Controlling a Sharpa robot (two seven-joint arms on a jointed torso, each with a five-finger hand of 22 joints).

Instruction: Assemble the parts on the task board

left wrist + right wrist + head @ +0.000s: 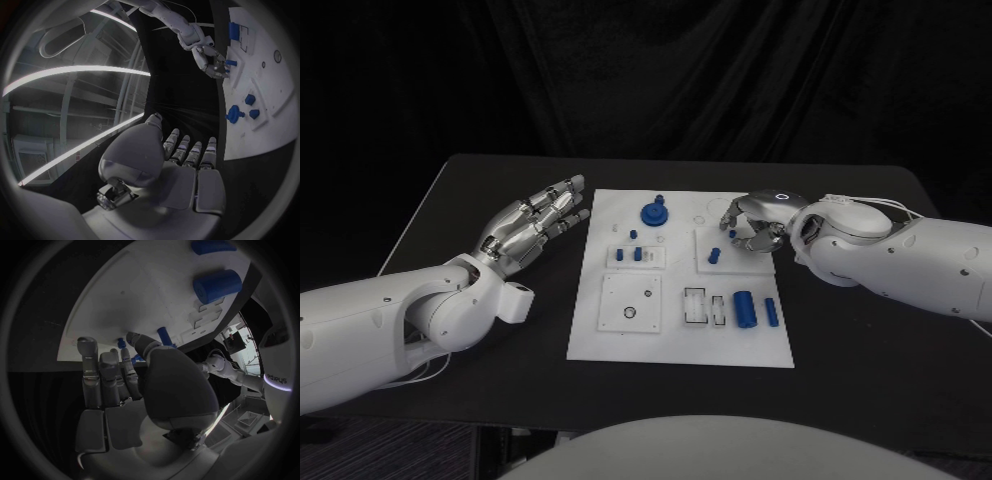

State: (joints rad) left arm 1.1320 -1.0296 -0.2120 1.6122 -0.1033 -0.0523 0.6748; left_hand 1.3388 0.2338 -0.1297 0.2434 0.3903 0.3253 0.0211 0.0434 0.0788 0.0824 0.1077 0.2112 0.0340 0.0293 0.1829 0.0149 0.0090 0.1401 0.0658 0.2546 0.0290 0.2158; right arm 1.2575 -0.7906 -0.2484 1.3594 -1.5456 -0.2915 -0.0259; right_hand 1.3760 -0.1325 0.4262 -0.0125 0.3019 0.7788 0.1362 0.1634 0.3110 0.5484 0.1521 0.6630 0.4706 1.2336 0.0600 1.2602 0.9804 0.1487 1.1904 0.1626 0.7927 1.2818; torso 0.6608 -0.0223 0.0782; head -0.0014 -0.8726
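So the left hand [531, 225] is held in the air just off the left edge of the white task board [625, 340], fingers stretched out flat and apart, gripping nothing. The right hand [754, 222] is hanging over the board's upper right part with its fingers curling inward; can't tell if it's pinching anything. A small blue peg [714, 256] is standing just beside those fingertips, and a blue cylinder [744, 310] is lying lower down.

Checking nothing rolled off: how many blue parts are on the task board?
8, perhaps more hidden by the right hand: a knob at the task board far edge, three small pegs left of centre, two pegs by that hand, two cylinders near right.
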